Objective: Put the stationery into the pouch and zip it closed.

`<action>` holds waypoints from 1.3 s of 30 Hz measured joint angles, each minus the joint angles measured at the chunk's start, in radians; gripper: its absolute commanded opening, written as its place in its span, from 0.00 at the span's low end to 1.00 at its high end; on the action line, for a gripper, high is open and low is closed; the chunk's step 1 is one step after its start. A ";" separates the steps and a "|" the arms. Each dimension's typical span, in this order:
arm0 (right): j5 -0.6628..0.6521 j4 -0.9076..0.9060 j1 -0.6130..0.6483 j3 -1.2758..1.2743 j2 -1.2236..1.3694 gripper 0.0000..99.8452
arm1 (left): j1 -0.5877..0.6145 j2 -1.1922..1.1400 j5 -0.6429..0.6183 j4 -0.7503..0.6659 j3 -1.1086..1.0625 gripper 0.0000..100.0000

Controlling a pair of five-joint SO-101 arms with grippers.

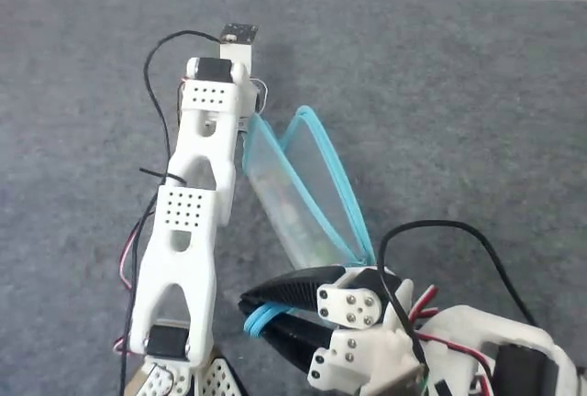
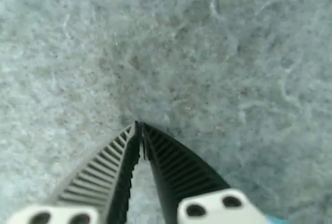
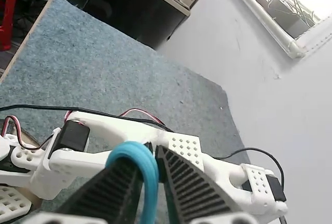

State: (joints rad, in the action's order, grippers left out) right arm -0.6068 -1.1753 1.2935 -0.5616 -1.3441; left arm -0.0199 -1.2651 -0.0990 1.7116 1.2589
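Observation:
A clear pouch [image 1: 307,185] with blue trim stands open on the grey carpet, and pale stationery [image 1: 286,205] shows through its wall. A blue loop [image 1: 260,316] runs from its near end, and my right gripper [image 1: 251,313] is shut on it, high over the carpet. The right wrist view shows this blue loop [image 3: 148,171] pinched between the black fingers of the right gripper [image 3: 151,152]. My left arm [image 1: 197,203] stretches along the pouch's left side to its far end. The left gripper [image 2: 139,127] is shut, its tips meeting just above the bare carpet.
Grey carpet [image 1: 459,93] covers the table on all sides of the pouch. Black and red cables [image 1: 440,231] arch over the right arm's base. In the right wrist view, a white wall [image 3: 249,53] rises past the carpet's edge.

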 measured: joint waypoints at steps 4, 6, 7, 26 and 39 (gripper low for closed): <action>0.002 0.011 0.002 -0.014 -0.002 0.01 | -0.046 0.172 0.000 0.000 -0.275 0.01; 0.000 0.020 0.003 -0.014 -0.002 0.01 | -0.080 0.273 0.000 0.002 -0.431 0.01; 0.000 0.020 0.003 -0.014 -0.002 0.01 | -0.095 0.325 -0.002 0.003 -0.494 0.01; -0.008 0.166 0.005 -0.005 0.077 0.01 | 0.123 1.201 -0.015 0.000 -0.674 0.26; -0.097 0.239 0.005 0.061 0.120 0.01 | 0.084 1.448 -0.150 0.012 -1.076 0.37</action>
State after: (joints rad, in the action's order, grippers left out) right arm -0.7035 -0.9360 1.2981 -0.5002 -1.2244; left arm 0.0644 0.1834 -0.2493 1.7238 0.1834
